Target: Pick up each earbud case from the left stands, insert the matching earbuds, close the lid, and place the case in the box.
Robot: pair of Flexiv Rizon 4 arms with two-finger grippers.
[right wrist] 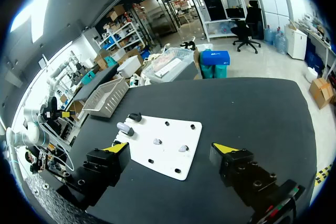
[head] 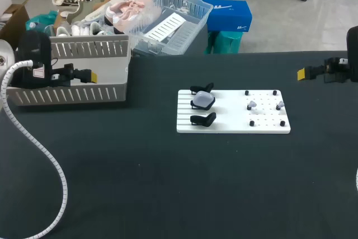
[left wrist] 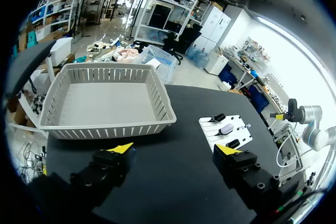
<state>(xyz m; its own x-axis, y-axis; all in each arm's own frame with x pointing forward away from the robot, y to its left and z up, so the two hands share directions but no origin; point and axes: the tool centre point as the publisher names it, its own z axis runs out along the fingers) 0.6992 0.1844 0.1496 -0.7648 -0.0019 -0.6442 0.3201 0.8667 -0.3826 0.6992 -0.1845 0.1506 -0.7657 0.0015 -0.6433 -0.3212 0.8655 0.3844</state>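
White slotted plastic board (head: 229, 124) holds a rounded translucent earbud case (head: 202, 101) among black stands (head: 203, 119) near its left edge, two pale earbuds (head: 251, 105) rightward. Left gripper (left wrist: 174, 149) and right gripper (right wrist: 169, 147) both gape wide.

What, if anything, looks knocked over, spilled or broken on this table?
Nothing stands out. The white board lies flat on the table, the pale case sits between two black stands, two earbuds rest among the pegs, and the grey basket stands upright. The left gripper and right gripper hang open, away from the board.
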